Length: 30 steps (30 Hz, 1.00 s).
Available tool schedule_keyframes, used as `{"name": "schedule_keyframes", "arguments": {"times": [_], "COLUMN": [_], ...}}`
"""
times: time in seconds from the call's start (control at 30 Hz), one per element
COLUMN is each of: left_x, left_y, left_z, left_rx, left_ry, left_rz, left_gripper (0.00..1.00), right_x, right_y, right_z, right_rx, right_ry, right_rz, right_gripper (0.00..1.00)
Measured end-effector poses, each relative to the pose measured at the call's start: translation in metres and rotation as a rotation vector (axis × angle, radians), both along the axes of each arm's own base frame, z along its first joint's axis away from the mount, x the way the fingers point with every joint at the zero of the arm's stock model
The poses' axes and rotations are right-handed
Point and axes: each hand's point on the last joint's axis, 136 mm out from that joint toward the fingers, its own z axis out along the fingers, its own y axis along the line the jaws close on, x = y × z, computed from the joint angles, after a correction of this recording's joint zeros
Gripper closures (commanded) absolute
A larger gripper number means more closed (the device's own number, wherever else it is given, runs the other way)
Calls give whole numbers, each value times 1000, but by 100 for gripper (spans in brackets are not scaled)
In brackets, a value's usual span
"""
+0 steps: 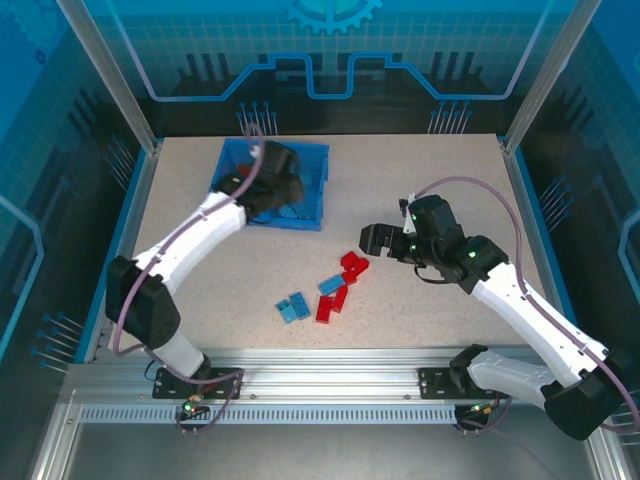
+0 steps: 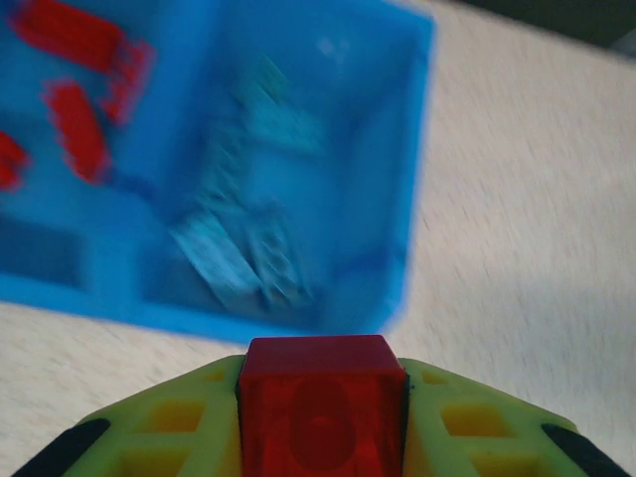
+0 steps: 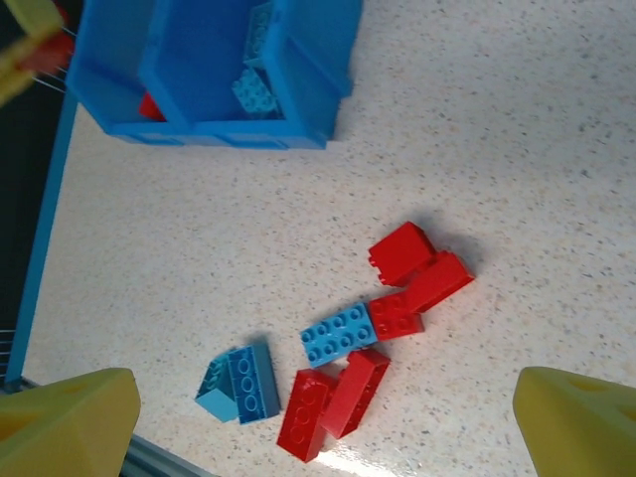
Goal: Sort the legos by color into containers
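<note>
Legos [image 1: 328,308] partly sorted: reds and light blues lie in separate halves of the far-left tray [image 1: 318,160], the left tool [image 2: 320,437] grips one red brick [image 2: 320,393] above it, and the right tool [image 1: 372,240] hangs wide open beside eight or so bricks left loose on the table [image 1: 420,170].

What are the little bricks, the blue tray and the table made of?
The bricks, such as the red brick, look like hard plastic: bright solid colour, moulded studs, a slight shine. The tray looks plastic too, with smooth thin blue walls. The table is pale and speckled, maybe laminate; I can't tell for sure.
</note>
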Motion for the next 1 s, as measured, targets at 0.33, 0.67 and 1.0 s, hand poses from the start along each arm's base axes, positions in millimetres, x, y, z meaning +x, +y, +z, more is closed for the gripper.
{"name": "schedule_keyframes", "arguments": {"times": [0.33,0.67,1.0], "left_x": [98,116,69], "left_y": [151,137,123], "left_z": [-53,-108,-39], "left_rx": [53,14,-45], "left_ry": [111,243,120], "left_rz": [289,238,191], "left_gripper": [67,42,44], "right_x": [-5,-16,-16], "right_y": [-2,-14,3], "right_z": [9,23,1], "right_rx": [3,10,-59], "right_ry": [-27,-74,-34], "right_rz": [-1,-24,38], "right_gripper": [2,2,5]}}
